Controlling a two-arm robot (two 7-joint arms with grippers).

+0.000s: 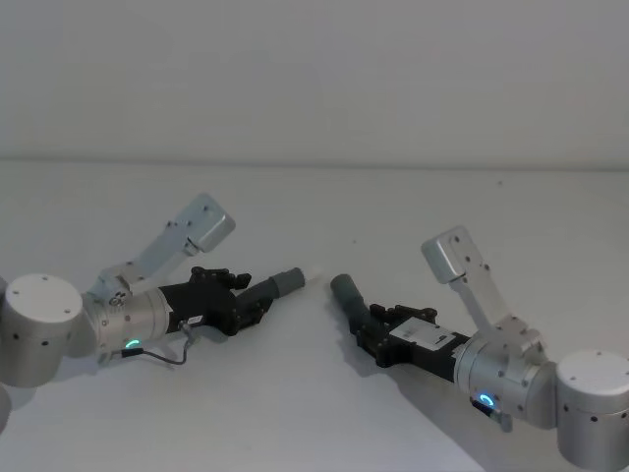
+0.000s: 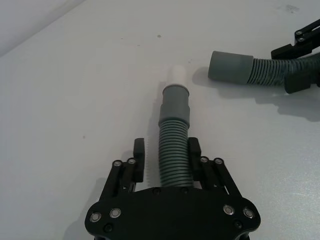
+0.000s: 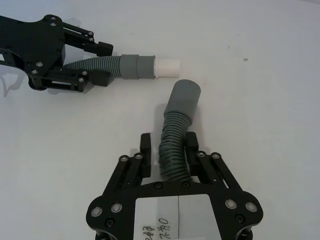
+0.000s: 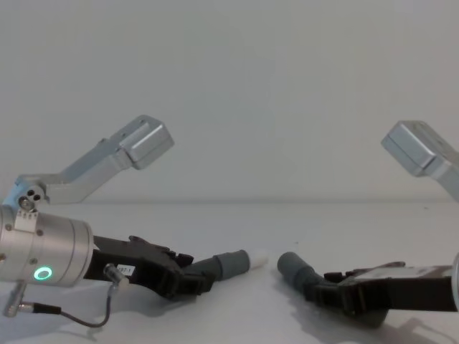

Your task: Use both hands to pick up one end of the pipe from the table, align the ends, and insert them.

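Right wrist view, white-spigot pipe (image 3: 132, 66), hollow pipe (image 3: 176, 130), apart

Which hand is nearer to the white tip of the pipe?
Left. The left hand is open around the tipped piece, behind the white tip; the right hand is open around the plain piece, across the gap.

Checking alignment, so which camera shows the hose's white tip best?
The right wrist view: the white tip of the left gripper's hose lies fully side-on. Left wrist view foreshortens it, pale against the table; head and chest views show it small.
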